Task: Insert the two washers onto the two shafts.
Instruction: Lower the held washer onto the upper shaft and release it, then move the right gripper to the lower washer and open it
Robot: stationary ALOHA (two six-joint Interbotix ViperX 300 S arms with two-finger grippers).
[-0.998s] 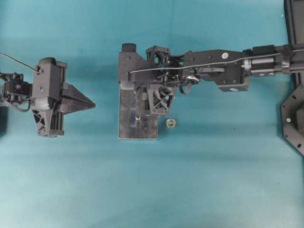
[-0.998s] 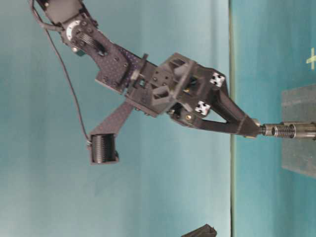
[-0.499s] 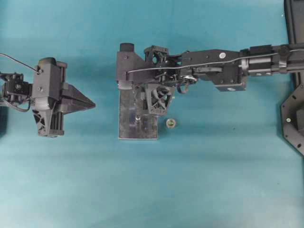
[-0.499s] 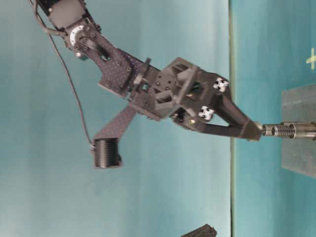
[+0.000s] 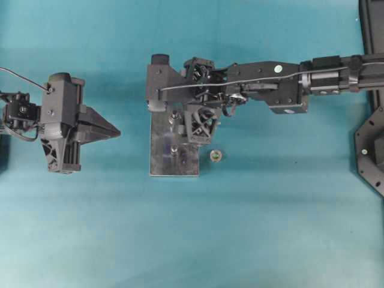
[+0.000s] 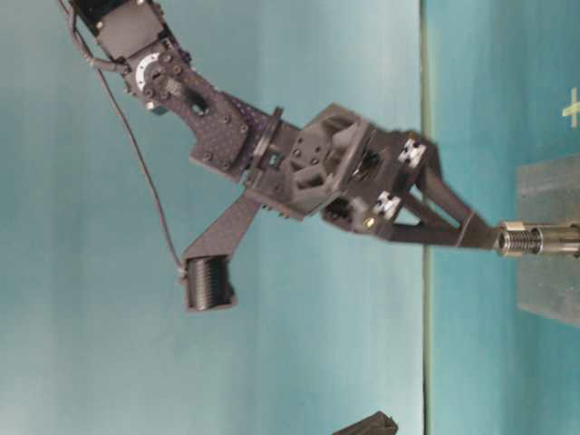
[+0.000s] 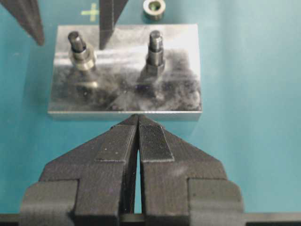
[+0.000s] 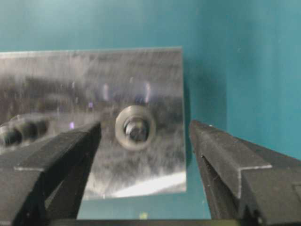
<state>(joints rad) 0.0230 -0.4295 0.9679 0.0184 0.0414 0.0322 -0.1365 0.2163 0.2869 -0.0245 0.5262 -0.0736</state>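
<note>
black right gripper (image 8: pixel 143 141) stands wide, fingers (image 8: pixel 61 155) either side of the washer (image 8: pixel 135 128) with clear gaps, nothing held. washer sits ringed around the shaft (image 8: pixel 137 129), seen end-on from the right wrist view, over the metal block (image 8: pixel 70 84). left wrist view: same washer (image 7: pixel 83 52) rests low on that shaft (image 7: pixel 76 41), near the block's far-left corner, two dark right-gripper fingertips (image 7: pixel 107 28) hang above and to either side of it, apart from it. second shaft (image 7: pixel 155 47) stands upright further right on the block (image 7: pixel 127 89), bare, with a hex base. small silver nut-like part (image 7: pixel 154 9) lies on the teal table (image 7: pixel 244 70) just beyond the block's far edge; overhead it is the small ring (image 5: pixel 216 156) beside the block's right side. table-level view: gripper tips (image 6: pixel 480 237) sit at the end of the threaded shaft (image 6: pixel 535 241), pointing down at it. left gripper (image 7: pixel 138 123) is closed, pads together, empty, tips just short of the block's near edge. overhead, left gripper (image 5: pixel 114 131) sits well apart from the block (image 5: pixel 174 159), on the left.
</note>
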